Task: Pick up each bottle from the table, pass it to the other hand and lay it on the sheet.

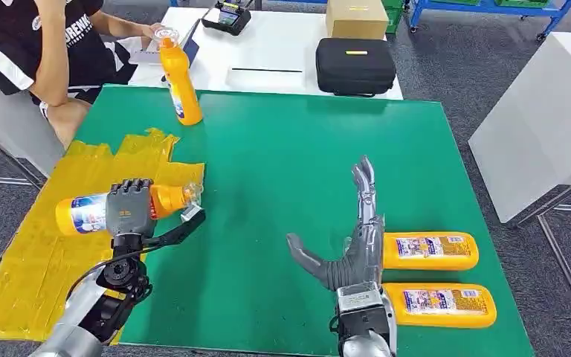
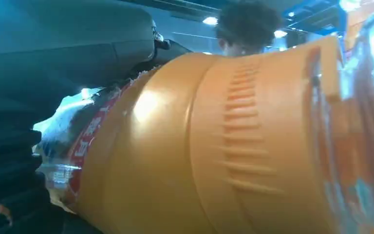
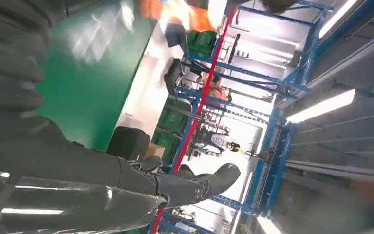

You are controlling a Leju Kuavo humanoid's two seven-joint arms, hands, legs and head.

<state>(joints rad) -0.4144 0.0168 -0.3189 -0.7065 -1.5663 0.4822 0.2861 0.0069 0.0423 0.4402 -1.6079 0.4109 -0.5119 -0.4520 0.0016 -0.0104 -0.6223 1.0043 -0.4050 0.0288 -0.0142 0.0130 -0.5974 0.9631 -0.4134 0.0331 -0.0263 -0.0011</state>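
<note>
Left hand (image 1: 128, 208) gripping orange plastic bottle (image 1: 82, 212) lying sideways over yellow sheet (image 1: 22, 268), cap rightward; label unreadable; right hand (image 1: 353, 249) spread, empty

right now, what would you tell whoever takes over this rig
Left hand grips an orange bottle lying sideways above the yellow sheet; I cannot tell if it rests on it.
Right hand is open and holds nothing, over the green table.
Two bottles lie flat beside the right hand, the farther bottle and the nearer bottle.
A person's hand is behind the upright bottle at the table's far edge.
Done: no bottle lies released on the sheet.
Left: release this one, then handle the rest.
</note>
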